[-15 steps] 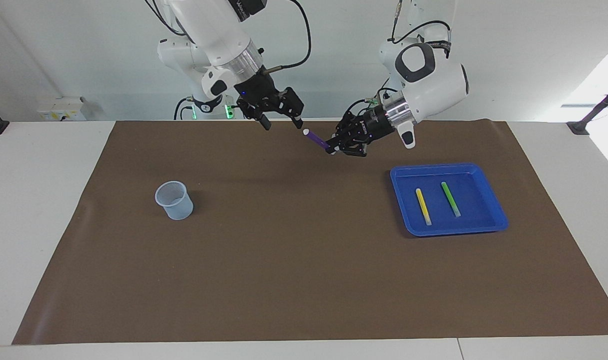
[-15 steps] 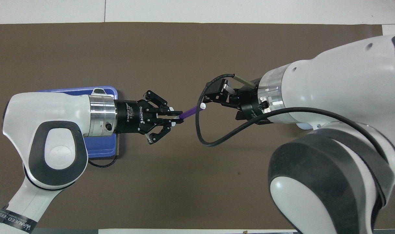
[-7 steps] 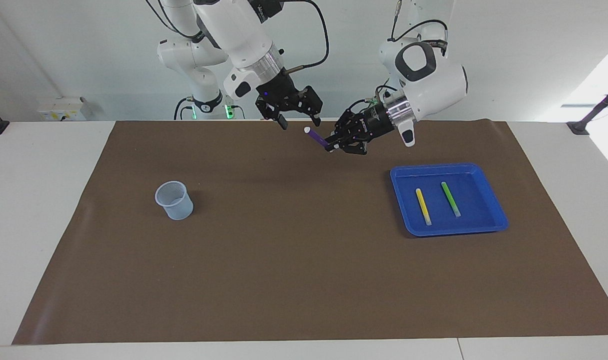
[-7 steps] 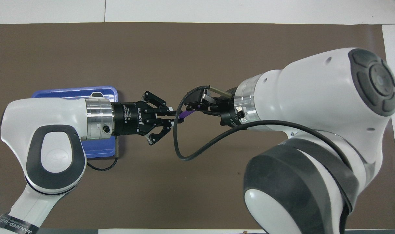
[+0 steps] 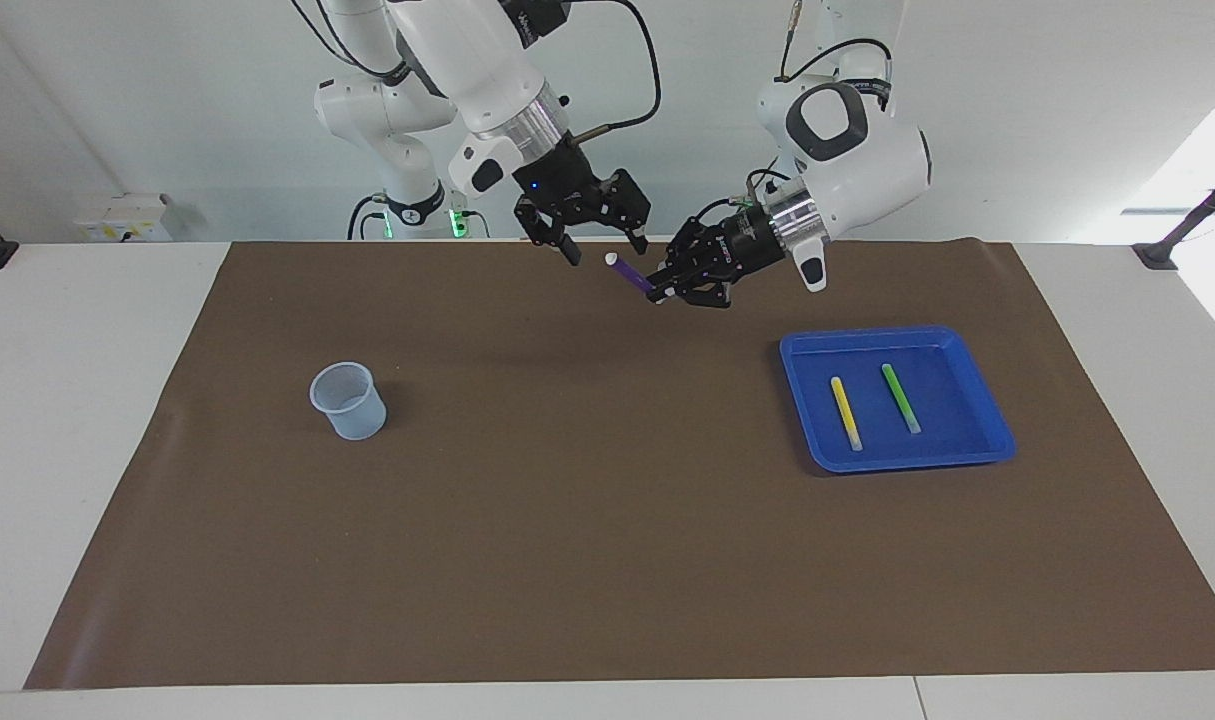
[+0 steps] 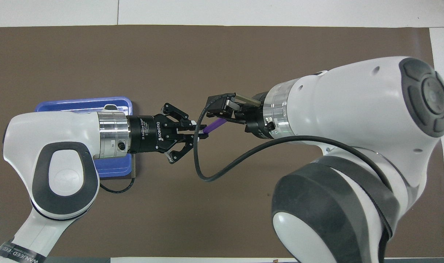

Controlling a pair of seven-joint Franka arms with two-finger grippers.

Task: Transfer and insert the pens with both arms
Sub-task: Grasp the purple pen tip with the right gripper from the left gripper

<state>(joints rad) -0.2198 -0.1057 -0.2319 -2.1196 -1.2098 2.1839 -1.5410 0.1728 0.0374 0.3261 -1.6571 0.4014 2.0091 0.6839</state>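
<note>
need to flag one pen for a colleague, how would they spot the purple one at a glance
Start at the blue tray toward the left arm's end of the brown mat. The purple pen is not in it: the left gripper holds it in the air. The yellow pen and green pen lie in the tray.

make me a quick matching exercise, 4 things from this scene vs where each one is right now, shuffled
Things:
1. purple pen
2. yellow pen
3. clear cup
4. right gripper

Places or states:
A. lying in the blue tray
B. open, by the purple pen's pale cap
C. standing on the brown mat, toward the right arm's end
D. held in the left gripper, off the table

Pairs: 1-D, 2-A, 3-C, 4-B
</note>
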